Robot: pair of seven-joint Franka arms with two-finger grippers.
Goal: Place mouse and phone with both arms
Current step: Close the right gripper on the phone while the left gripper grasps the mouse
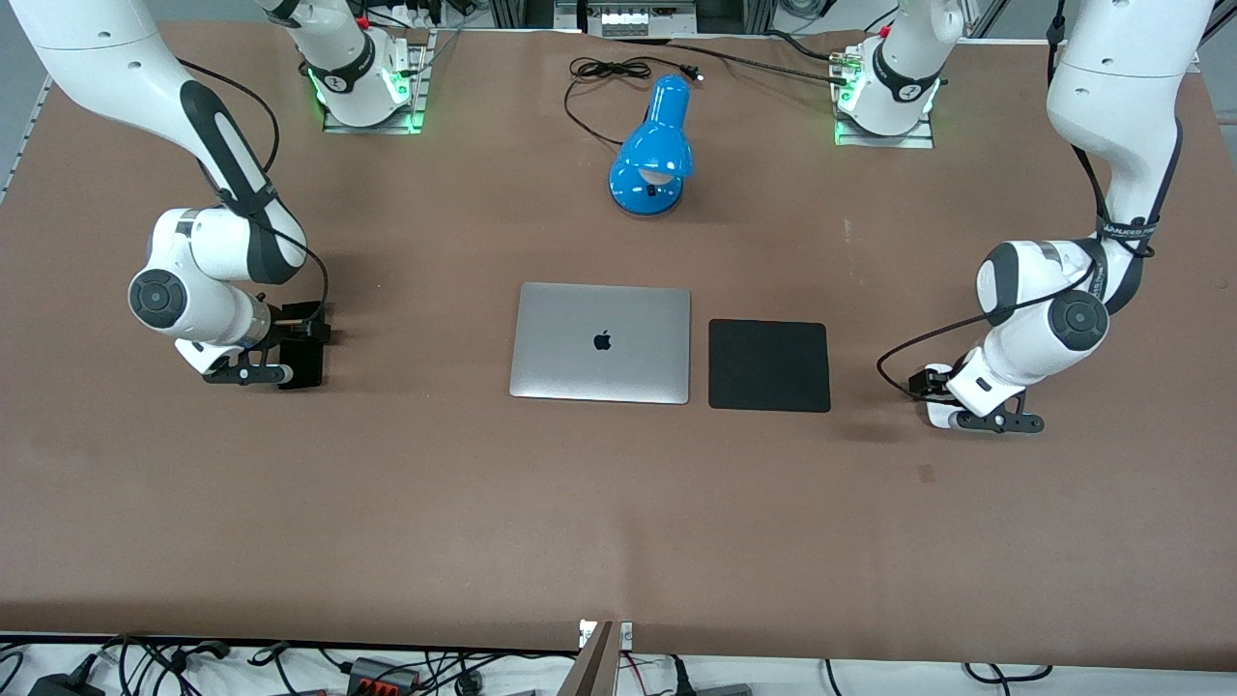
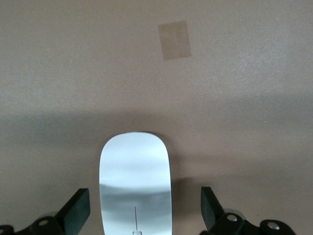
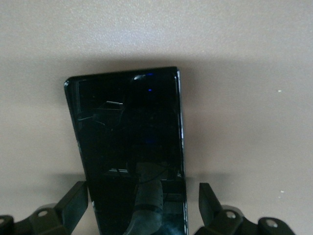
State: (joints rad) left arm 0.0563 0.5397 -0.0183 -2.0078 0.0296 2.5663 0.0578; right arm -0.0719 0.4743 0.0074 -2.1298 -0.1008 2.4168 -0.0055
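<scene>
The white oval mouse (image 2: 135, 186) lies on the brown table between the spread fingers (image 2: 77, 211) of my left gripper (image 2: 144, 215), with a gap on each side. In the front view my left gripper (image 1: 971, 416) is low over the table at the left arm's end, and the hand mostly hides the mouse. The black glossy phone (image 3: 129, 147) lies flat between the spread fingers (image 3: 209, 203) of my right gripper (image 3: 143, 210). In the front view the phone (image 1: 303, 360) shows under my right gripper (image 1: 275, 369) at the right arm's end.
A closed silver laptop (image 1: 601, 341) lies mid-table with a black square mouse pad (image 1: 769, 365) beside it toward the left arm's end. A blue desk lamp (image 1: 654, 145) and its cable (image 1: 609, 70) lie farther from the front camera. A small tape patch (image 2: 174, 40) is near the mouse.
</scene>
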